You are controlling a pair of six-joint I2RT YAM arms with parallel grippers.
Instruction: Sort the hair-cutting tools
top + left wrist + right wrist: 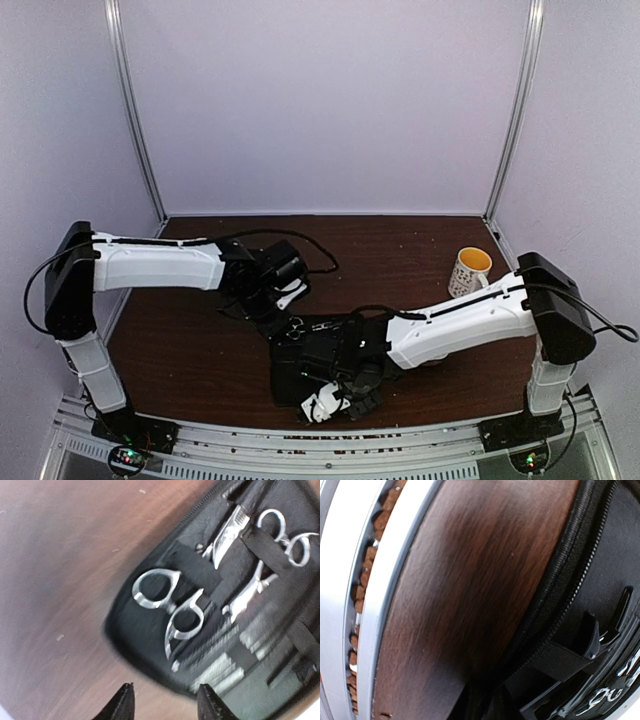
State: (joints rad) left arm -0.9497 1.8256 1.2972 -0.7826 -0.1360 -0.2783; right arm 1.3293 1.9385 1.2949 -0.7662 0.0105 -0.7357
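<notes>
The flat black zip case (150, 645) lies open on the brown table (60, 580). Two silver scissors are tucked under its elastic straps: one with its rings (170, 602) near the case's edge, the other (280, 535) further in. In the top view the scissors' rings (297, 325) show at the case's far edge. My left gripper (166, 700) is open and empty, just above the case's rim; it also shows in the top view (288, 303). My right gripper (345, 393) is over the case's near side; its fingers do not show clearly. A slim black piece (621, 605) sits in the case.
A white mug (468, 270) with a yellow inside stands at the back right. The table's metal front rail (340, 605) runs close beside the case (600, 555). The zipper (555, 585) lines the case's rim. Purple walls enclose the table.
</notes>
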